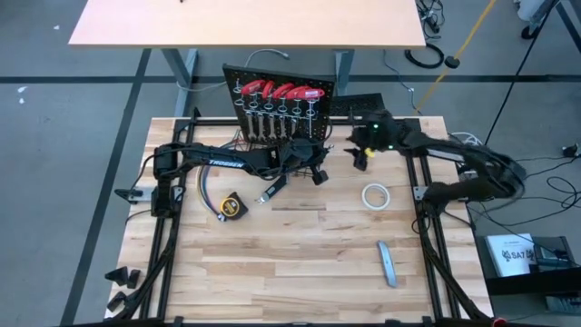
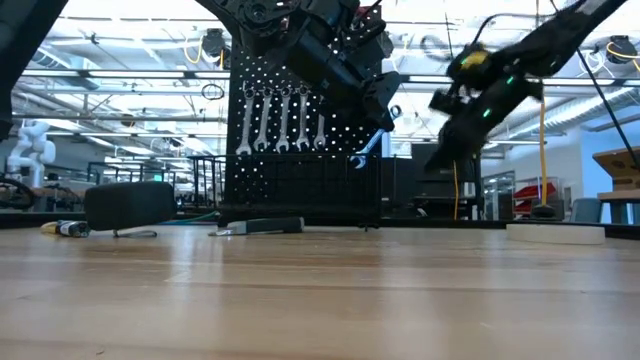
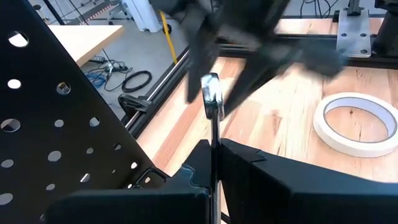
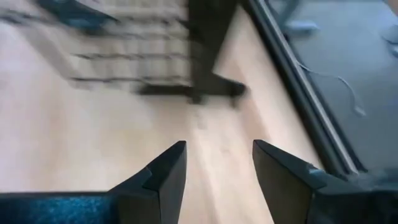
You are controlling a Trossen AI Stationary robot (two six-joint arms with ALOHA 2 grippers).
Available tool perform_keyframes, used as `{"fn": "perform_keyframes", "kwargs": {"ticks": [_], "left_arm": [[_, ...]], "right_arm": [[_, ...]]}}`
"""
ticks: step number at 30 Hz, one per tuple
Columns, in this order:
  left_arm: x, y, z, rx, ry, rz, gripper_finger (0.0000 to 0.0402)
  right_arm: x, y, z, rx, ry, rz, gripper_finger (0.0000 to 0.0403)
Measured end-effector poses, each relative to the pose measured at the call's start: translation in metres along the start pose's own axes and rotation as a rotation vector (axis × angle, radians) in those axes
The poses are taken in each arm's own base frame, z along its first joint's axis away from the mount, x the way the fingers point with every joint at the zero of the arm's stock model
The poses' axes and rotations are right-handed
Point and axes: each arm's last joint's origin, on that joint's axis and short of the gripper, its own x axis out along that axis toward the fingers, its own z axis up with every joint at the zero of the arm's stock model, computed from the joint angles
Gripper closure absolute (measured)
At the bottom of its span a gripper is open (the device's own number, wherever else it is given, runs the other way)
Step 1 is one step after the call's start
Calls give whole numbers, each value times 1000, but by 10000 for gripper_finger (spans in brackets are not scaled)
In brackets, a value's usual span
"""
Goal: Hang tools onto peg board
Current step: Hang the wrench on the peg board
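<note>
My left end effector [image 3: 212,163] is clamped on a silver wrench [image 3: 211,99], plain in its wrist view and the low view; from above, my arm hides that wrench before the peg board [image 1: 277,77] at the tabletop's far edge. My right end effector [image 4: 217,171] hangs open and empty near the far right corner. Tape roll [image 1: 376,195], tape measure [image 1: 232,207] and grey bar [image 1: 387,263] lie on the tabletop [image 1: 300,263]. The low view cuts off the board's top.

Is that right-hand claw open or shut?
Open. The right gripper holds nothing; bare tabletop shows between its two spread fingers.
</note>
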Motion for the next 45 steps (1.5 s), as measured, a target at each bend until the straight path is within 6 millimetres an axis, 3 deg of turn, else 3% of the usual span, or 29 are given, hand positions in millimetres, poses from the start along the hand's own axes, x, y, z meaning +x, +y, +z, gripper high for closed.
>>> {"fn": "perform_keyframes", "kwargs": {"ticks": [5, 9, 24, 37, 41, 45], "left_arm": [[0, 0, 0, 0, 0, -25, 389], [0, -1, 0, 27, 0, -35, 389], [0, -2, 0, 73, -7, -78, 389], [0, -2, 0, 72, -7, -79, 389], [0, -3, -1, 80, -1, -85, 389], [0, -3, -1, 80, 0, -84, 389]], "right_arm": [[-40, 11, 17, -82, -250, 232, 227], [-54, 14, 25, -131, -374, 311, 227], [-11, 11, 31, -125, -403, 316, 235], [-13, 10, 37, -138, -474, 342, 336], [-13, 11, 36, -142, -464, 354, 384], [-13, 11, 36, -151, -463, 350, 390]]}}
